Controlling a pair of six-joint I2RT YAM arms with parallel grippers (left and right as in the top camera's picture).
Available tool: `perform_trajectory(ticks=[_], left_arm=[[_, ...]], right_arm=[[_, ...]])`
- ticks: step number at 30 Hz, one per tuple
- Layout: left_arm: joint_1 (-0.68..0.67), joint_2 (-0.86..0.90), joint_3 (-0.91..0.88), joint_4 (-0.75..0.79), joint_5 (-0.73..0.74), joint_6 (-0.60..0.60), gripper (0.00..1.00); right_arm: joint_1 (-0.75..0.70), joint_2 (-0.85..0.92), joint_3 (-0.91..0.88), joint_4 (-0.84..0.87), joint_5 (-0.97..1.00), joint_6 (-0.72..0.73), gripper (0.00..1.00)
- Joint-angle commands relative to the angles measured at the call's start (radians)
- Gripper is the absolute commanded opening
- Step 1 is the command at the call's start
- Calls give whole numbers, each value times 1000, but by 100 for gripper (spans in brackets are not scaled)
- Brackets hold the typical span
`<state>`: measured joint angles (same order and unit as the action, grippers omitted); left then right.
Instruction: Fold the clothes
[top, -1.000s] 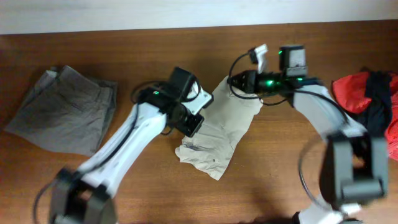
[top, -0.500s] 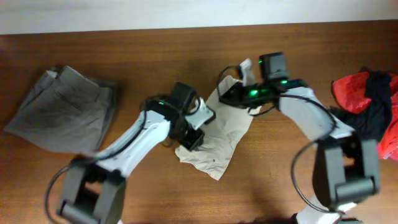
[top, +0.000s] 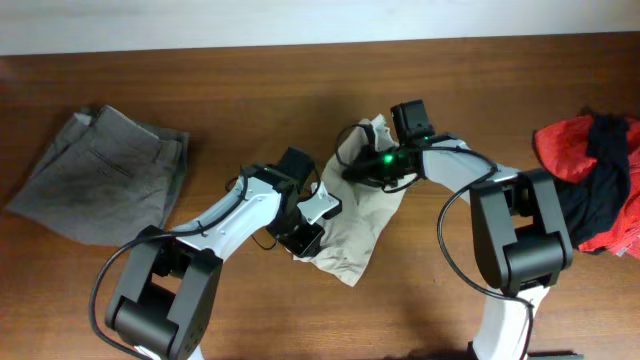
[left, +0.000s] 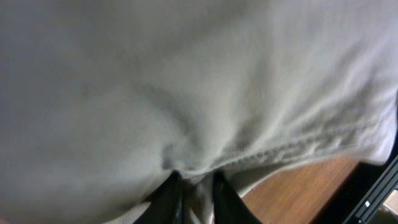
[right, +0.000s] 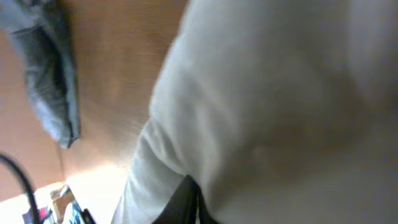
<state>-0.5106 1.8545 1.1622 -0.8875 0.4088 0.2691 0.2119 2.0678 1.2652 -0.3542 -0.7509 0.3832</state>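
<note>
Beige shorts (top: 350, 225) lie crumpled in the middle of the table (top: 450, 290), gripped at two edges: the left gripper (top: 308, 237) is clamped on their 8 o'clock edge, and the right gripper (top: 357, 165) pinches the raised 12 o'clock edge. The left wrist view shows a fold nipped between dark fingers (left: 169, 200), hidden from overhead. The right wrist view, mostly cloth, catches the grey shorts (right: 50, 81) at the table's 9 o'clock. Red and black garments (top: 595, 170) sit at 3 o'clock.
</note>
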Motion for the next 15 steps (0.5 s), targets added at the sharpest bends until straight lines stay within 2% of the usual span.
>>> perform_trajectory(ticks=[1,8,10,12,15], left_arm=[[-5,14,-3,-15,11,9,15],[-4,-85,82,-76,9,8,15],[2,-136,106,-55,-45,-37,21],[14,-179,123,-10,-126,-99,37],[48,-224,128,93,-137,-127,75]], right_arm=[[-11,8,11,22,-76,-99,10],[-12,-206,31,-2,-122,-86,11],[-18,-282,31,-38,-68,-63,11],[-28,-353,31,-84,4,-66,12],[-52,-470,31,-176,130,-92,31]])
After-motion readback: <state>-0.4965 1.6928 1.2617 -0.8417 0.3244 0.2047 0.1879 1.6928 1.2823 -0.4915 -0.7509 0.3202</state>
